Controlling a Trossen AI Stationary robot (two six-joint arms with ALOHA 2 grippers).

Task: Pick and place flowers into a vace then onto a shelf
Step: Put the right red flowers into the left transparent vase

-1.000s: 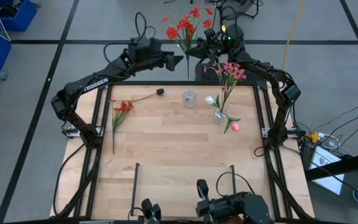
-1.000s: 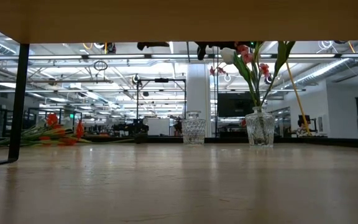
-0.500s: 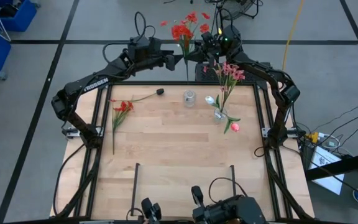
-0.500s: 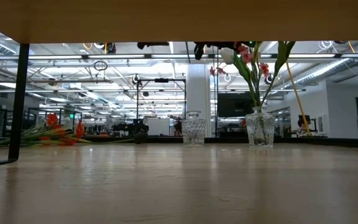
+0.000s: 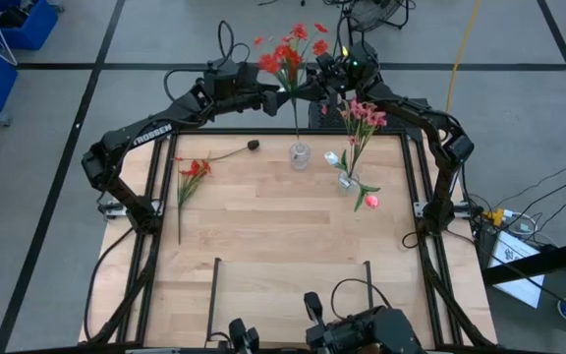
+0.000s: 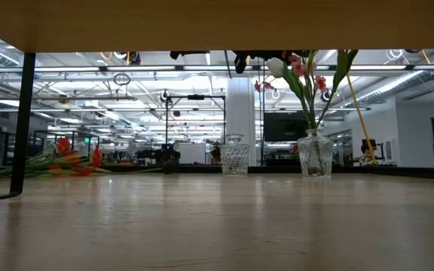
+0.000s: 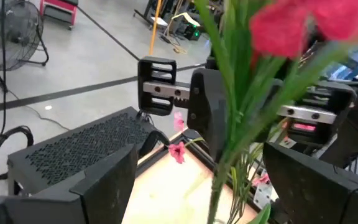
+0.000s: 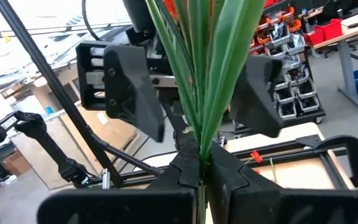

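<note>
Since a second ago the red spray [image 5: 290, 54] has drifted slightly left above the desk's far edge, pinched in the shut right gripper [image 5: 314, 79], left gripper [image 5: 285, 90] gaping around it; next, lowering into the empty vase [image 5: 300, 154].

Lighting even and bright overhead, no hard shadows on the worktop [image 5: 283, 236]; only faint soft shadows beside the stems lying near its left edge. Low view: ceiling strip lights [image 6: 89, 75] blow out a bit, and the worktop surface shows a dull sheen toward its far edge. The near part is soft, and the dark underside of the shelf [image 6: 217, 22] fills the upper strip. Left wrist view: red blossom [image 7: 303, 25] and green stalks [image 7: 241, 106] close to the lens, heavily blurred; background sharper. Right wrist view: bright glare from the windows [image 8: 23, 37], the stalks fairly sharp, fingers [image 8: 104, 205] dark and underexposed.
</note>
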